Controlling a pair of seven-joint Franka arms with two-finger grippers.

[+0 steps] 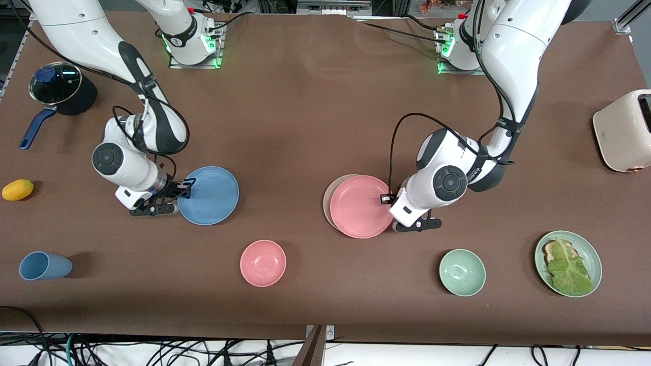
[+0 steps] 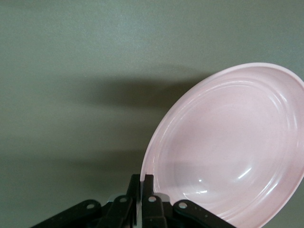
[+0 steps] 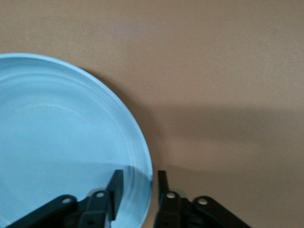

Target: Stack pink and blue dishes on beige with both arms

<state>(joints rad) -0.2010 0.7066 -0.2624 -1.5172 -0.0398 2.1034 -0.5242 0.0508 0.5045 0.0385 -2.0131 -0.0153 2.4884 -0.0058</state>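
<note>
You have both arms down at the plates: pink going onto beige, blue not yet lifted.

Start with the brown table (image 1: 315, 112); on it the beige plate (image 1: 329, 195) lies mid-table, mostly covered by the pink plate (image 1: 360, 206), which sits off-centre over it, tilted, with the left gripper (image 2: 141, 190) clamped on its rim. Release it like this and it may slide or settle crooked. Toward the right arm's end of the table lies the blue plate (image 1: 209, 194), flat. The right gripper (image 3: 137, 183) straddles its rim, one finger over the plate, one outside, a gap showing between them. Your grip there looks shallow, so the plate could slip or tip on lifting.
</note>
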